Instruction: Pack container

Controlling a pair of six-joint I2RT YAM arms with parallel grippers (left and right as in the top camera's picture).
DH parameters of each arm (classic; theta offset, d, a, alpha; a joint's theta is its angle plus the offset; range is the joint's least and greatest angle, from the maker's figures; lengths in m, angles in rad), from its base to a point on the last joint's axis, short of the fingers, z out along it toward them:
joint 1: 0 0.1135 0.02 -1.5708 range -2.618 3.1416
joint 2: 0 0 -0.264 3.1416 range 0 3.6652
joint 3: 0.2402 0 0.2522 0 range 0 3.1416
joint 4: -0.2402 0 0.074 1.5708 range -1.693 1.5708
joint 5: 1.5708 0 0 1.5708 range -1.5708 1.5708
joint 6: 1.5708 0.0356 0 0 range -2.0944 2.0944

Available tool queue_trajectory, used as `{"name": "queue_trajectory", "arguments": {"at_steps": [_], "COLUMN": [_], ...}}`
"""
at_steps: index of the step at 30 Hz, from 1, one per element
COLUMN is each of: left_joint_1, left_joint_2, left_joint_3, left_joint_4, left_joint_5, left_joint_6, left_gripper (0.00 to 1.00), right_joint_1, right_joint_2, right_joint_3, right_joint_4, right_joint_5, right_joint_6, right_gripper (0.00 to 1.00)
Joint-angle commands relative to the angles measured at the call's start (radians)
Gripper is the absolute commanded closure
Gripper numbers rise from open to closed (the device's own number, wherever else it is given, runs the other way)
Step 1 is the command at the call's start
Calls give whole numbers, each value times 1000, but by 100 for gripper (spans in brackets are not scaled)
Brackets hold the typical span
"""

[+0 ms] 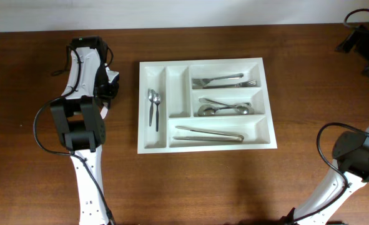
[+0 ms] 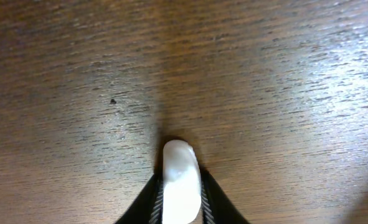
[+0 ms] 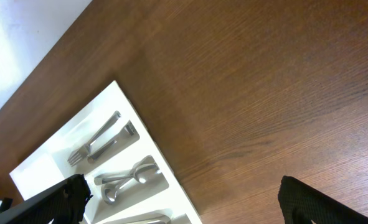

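The container (image 1: 159, 140) is a white five-compartment tray in the middle of the table. Two small spoons (image 1: 153, 106) lie in its left narrow compartment. Forks (image 1: 225, 80), spoons (image 1: 225, 107) and long utensils (image 1: 209, 133) lie in the three long ones. My left gripper (image 1: 111, 84) is left of the tray. In the left wrist view it (image 2: 180, 186) is shut on a white rounded object (image 2: 179, 162) whose tip is at the wood. My right gripper (image 3: 184, 211) is open and empty, well to the right of the tray (image 3: 184, 193).
The second narrow compartment (image 1: 175, 90) holds nothing. The right arm (image 1: 353, 153) stands at the lower right, with black hardware and cable (image 1: 362, 40) at the far right corner. A white wall borders the table's far edge.
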Motion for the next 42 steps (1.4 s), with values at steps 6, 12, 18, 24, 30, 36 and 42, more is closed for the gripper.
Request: {"name": "queue_trajectory", "arguments": {"at_steps": [6,12,18,24,30,36,42], "left_joint_1": [3,3,3,3,15,49,48], "left_joint_2": [29,12,-34,-62,-62,-74,-282], "left_joint_3": [-27,44,192,223,163,135,135], "left_joint_4": [-15,-72,-117,-118,-118,-118,-118], "left_joint_5": [-10,-10,-2,-6,-68,-69,-70], "left_joint_6": [-3,-27,-59,-59,-47,-28,-28], "left_gripper": [96,98,98,96,69,68,67], "right_joint_1": [6,6,5,6,5,5,5], "right_joint_2": [5,5,5,5,5,5,5], "right_joint_3": [-4,-4,-4,-4,-4,-4,-4], "right_joint_4": [-6,-6,-6,-6,-6,-6,-6], "right_joint_5": [9,9,9,9,9,9,9], "right_joint_6": [5,5,5,5,4,5,5], "right_gripper": [1,1,1,1,1,1,1]}}
